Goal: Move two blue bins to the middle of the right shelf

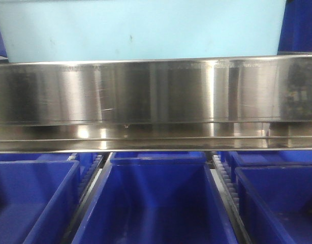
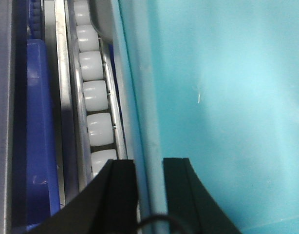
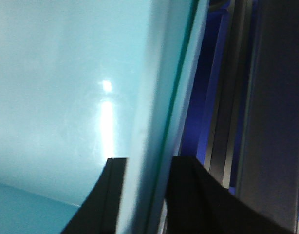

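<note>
A light blue bin (image 1: 146,30) fills the top of the front view, resting just behind the steel shelf beam (image 1: 156,91). In the left wrist view my left gripper (image 2: 149,163) straddles the bin's left wall (image 2: 144,97). One black finger sits outside it and one inside, both pressed on the rim. In the right wrist view my right gripper (image 3: 149,161) clamps the bin's right wall (image 3: 159,97) the same way. The bin's inside (image 2: 227,97) looks bare. Neither gripper shows in the front view.
Three dark blue bins (image 1: 156,203) (image 1: 29,203) (image 1: 278,203) sit in a row under the beam, split by roller tracks. White rollers (image 2: 96,92) and another dark blue bin (image 2: 40,122) run beside the left wall. Steel rails (image 3: 227,122) and a grey upright (image 3: 276,122) stand close on the right.
</note>
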Controlling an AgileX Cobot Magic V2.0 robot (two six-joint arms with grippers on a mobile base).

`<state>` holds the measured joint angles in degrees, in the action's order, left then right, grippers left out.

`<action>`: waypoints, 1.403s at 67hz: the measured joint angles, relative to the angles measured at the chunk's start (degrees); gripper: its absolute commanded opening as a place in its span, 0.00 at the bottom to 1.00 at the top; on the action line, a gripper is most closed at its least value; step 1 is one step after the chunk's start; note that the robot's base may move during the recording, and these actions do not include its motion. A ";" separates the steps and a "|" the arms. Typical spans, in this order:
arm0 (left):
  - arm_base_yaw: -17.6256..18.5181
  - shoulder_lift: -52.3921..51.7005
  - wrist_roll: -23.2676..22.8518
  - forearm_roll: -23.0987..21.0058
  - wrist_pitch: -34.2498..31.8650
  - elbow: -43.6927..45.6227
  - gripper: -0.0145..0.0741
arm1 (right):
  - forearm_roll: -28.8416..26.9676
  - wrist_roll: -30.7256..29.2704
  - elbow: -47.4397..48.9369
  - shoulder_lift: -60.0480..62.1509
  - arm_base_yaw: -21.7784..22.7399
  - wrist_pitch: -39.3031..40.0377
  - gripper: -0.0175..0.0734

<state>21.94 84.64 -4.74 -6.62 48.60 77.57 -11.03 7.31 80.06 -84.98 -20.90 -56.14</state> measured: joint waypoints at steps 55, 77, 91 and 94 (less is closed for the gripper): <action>0.00 -9.65 -1.02 0.20 1.59 13.33 0.04 | 0.63 -0.15 16.85 4.90 0.00 -2.08 0.03; 0.00 -10.19 -1.02 0.20 2.18 15.79 0.04 | 0.63 -0.25 18.89 5.39 0.00 -2.61 0.03; 0.00 -10.19 -1.02 0.20 2.18 15.79 0.04 | 0.63 -0.25 18.89 5.39 0.00 -2.69 0.03; 0.00 -10.19 -1.02 0.20 2.18 15.79 0.04 | 0.63 -0.25 18.89 5.39 0.00 -2.69 0.03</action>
<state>21.94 74.45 -5.75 -6.42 50.78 93.36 -10.40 7.07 98.95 -79.59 -20.90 -58.84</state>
